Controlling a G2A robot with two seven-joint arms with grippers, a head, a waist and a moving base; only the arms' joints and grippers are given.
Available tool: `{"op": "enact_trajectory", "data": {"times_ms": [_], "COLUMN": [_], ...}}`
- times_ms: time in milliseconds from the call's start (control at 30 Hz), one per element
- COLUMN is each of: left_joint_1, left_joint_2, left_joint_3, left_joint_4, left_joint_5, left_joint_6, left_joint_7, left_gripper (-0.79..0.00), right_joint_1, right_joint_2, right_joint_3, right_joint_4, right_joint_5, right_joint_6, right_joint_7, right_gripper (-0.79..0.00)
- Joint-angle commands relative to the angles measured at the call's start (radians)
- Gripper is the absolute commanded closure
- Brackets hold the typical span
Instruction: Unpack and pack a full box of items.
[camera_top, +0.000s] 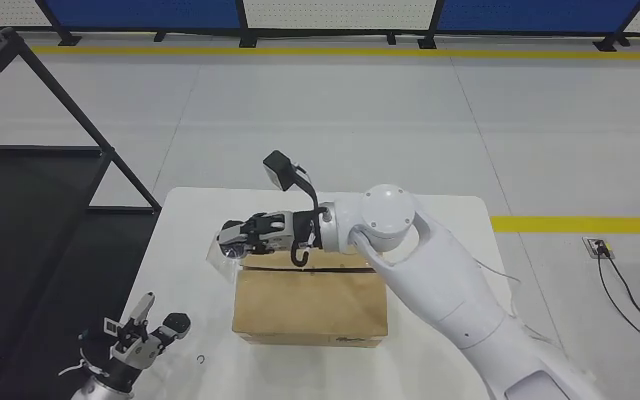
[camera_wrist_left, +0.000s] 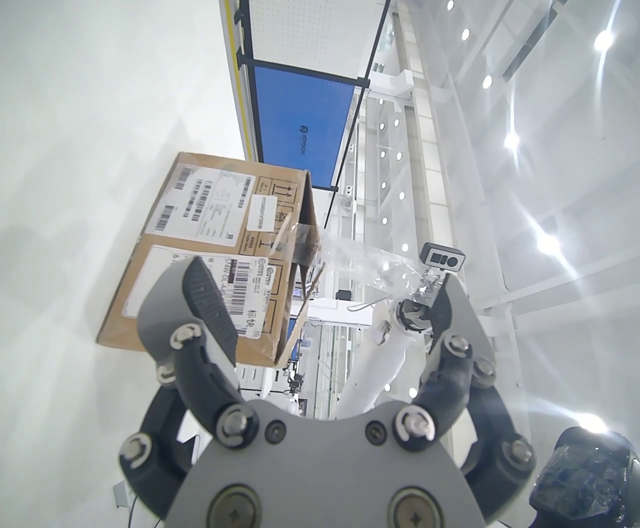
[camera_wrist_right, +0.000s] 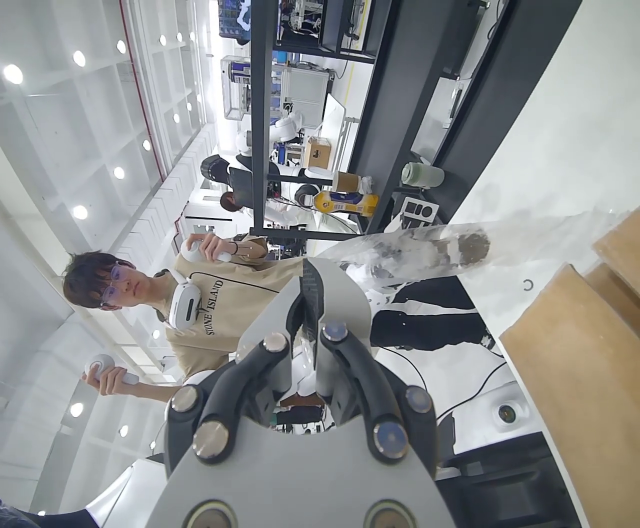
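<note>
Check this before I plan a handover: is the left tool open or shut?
Open. In the left wrist view the left tool has its fingers wide apart, nothing held between them.

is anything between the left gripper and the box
Nothing visible stands between them. Bare table lies between the open left gripper and the box. A small ring lies just beside that path. The right gripper holds a strip of clear tape at the box's far corner.
</note>
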Motion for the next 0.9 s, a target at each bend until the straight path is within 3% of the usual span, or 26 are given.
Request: {"op": "enact_trajectory", "data": {"times_ms": [0, 367, 867], "left_joint_1": [0.001, 0.002, -0.003], "left_joint_2": [0.000, -0.002, -0.003], "left_joint_3": [0.001, 0.010, 0.008], "left_joint_4": [-0.002, -0.010, 0.004], "left_joint_5": [0.002, 0.012, 0.004], "left_joint_6": [0.000, 0.004, 0.005], "left_joint_7": [0.002, 0.013, 0.013], "left_gripper": [-0.785, -0.785, -0.785], "right_joint_1": [-0.009, -0.035, 0.011], "right_joint_2": [0.004, 0.007, -0.025], "right_joint_3": [0.009, 0.032, -0.005], "right_joint_4": [-0.009, -0.013, 0.068], "right_joint_5": [-0.010, -0.018, 0.006], "right_joint_6": [0.005, -0.018, -0.040], "right_joint_7": [0.006, 0.028, 0.050], "right_gripper": [0.000, 0.000, 0.000]}}
